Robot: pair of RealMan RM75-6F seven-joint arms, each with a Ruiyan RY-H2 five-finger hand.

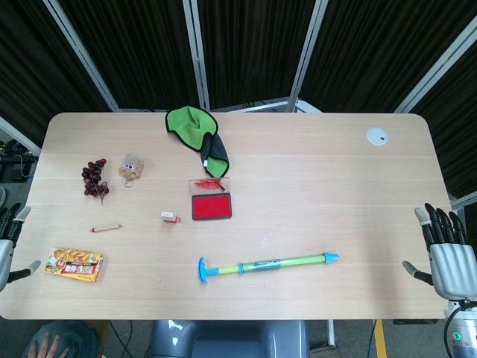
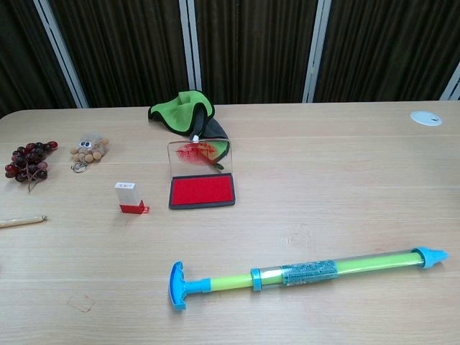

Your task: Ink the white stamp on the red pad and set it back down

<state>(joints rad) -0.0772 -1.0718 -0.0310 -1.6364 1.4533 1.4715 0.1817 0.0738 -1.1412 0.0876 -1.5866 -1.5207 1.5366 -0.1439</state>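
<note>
The white stamp (image 1: 170, 217) (image 2: 127, 198), with a red base, stands upright on the table just left of the red ink pad (image 1: 212, 206) (image 2: 202, 190). The pad's clear lid (image 2: 200, 154) is propped open behind it. My left hand (image 1: 9, 246) hangs at the table's left edge, fingers spread, holding nothing. At the right edge my right hand (image 1: 446, 252) is likewise spread and holding nothing. Both hands are far from the stamp and show only in the head view.
A green and black cloth (image 1: 197, 132) lies behind the pad. Dark grapes (image 1: 95, 178), a small plush keychain (image 1: 131, 169), a pencil (image 1: 105, 227) and a snack packet (image 1: 74, 263) sit at the left. A long green and blue water squirter (image 1: 267, 264) lies in front. A white disc (image 1: 378, 136) rests at the far right.
</note>
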